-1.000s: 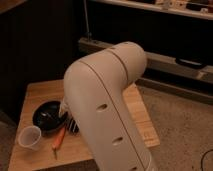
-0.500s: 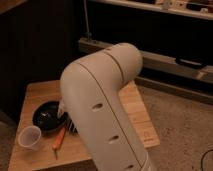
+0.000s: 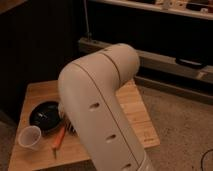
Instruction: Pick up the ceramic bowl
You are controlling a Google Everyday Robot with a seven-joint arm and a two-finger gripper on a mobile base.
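Note:
The ceramic bowl (image 3: 45,116) is a round, glossy black dish on the left part of the wooden table (image 3: 132,112). Its right rim disappears behind my white arm (image 3: 97,100). That arm fills the middle of the view and bends down toward the table just right of the bowl. The gripper is hidden behind the arm, somewhere low beside the bowl's right edge.
A translucent whitish plastic cup (image 3: 29,137) stands at the table's front left corner. An orange stick-like object (image 3: 59,138) lies just in front of the bowl, and a dark ribbed object (image 3: 68,126) shows at the arm's edge. Dark shelving (image 3: 165,60) runs behind; speckled floor (image 3: 182,125) lies to the right.
The arm has shifted slightly to the left, covering a bit more of the bowl's right side. The bowl has shifted slightly left; cup and orange object have stayed put.

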